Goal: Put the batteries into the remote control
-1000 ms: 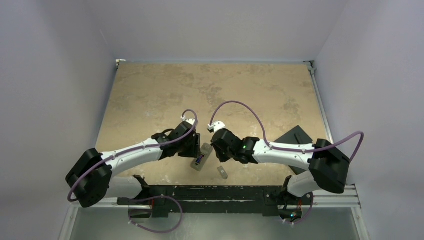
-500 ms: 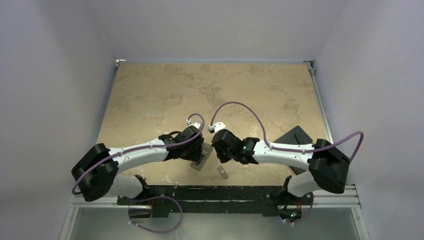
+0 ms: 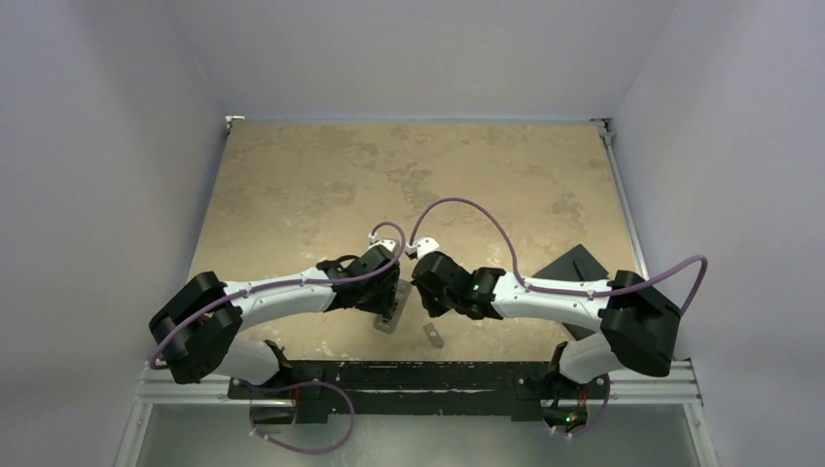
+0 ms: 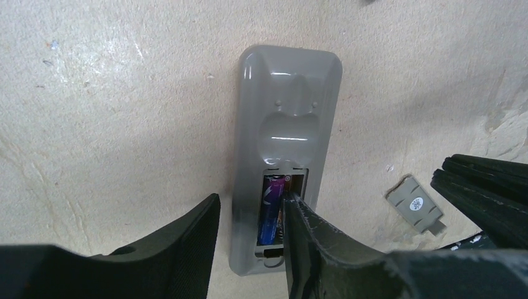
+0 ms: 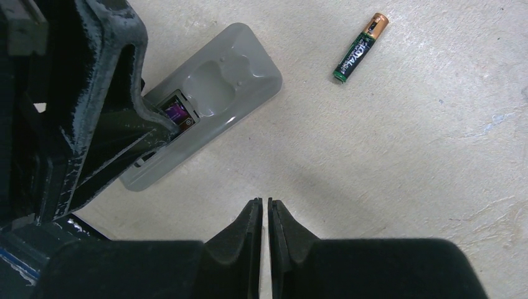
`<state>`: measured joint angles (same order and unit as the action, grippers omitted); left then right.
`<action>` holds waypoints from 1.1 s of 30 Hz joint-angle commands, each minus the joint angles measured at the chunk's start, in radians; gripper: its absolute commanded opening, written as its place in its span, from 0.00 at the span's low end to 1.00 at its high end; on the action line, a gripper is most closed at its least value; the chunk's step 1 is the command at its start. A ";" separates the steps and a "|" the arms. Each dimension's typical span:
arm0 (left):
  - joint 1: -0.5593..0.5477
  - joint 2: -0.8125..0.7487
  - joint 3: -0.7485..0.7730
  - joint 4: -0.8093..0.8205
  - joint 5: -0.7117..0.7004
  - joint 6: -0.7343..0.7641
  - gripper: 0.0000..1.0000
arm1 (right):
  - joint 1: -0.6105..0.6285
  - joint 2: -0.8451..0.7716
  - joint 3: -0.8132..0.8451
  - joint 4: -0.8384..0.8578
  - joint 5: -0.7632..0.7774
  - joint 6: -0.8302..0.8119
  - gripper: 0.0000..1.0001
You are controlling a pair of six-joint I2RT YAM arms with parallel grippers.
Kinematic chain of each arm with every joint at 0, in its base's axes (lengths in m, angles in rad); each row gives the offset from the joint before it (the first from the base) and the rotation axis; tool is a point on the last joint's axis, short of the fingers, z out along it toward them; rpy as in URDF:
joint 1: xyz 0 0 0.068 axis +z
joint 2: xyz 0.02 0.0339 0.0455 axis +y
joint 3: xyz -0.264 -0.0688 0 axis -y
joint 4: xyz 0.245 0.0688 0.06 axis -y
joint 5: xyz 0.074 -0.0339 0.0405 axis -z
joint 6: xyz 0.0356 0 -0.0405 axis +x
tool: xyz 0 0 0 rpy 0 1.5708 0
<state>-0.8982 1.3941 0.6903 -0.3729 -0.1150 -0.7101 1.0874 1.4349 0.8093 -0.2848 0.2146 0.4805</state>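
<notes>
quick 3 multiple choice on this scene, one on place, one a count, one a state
1. The purple battery lies: A on the table, B in the remote's recess, C in the right gripper.
2. Batteries loose on the table: A none, B one, C two.
3. The right gripper is: A wide open, B shut on a battery, C shut and empty.
Answers: 1 B, it shows in the open recess. 2 B, only the dark battery lies apart from the remote. 3 C, its fingers meet with nothing between.
</notes>
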 commanded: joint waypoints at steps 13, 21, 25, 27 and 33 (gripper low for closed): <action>-0.010 0.036 0.026 0.041 -0.001 0.031 0.23 | 0.000 0.013 -0.001 0.032 -0.017 0.015 0.14; -0.010 0.047 0.025 0.053 0.006 0.033 0.00 | 0.000 0.010 0.000 0.025 -0.017 0.015 0.14; -0.011 0.046 0.022 0.057 0.004 0.033 0.00 | 0.000 0.010 0.003 0.022 -0.016 0.015 0.14; -0.012 0.042 0.016 0.062 0.002 0.032 0.00 | 0.001 0.010 0.007 0.018 -0.014 0.015 0.14; -0.015 0.009 -0.006 0.085 -0.011 0.038 0.00 | 0.000 0.017 0.017 0.012 -0.017 0.012 0.14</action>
<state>-0.9058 1.4147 0.6983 -0.3569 -0.1078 -0.6868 1.0874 1.4475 0.8093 -0.2775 0.1917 0.4820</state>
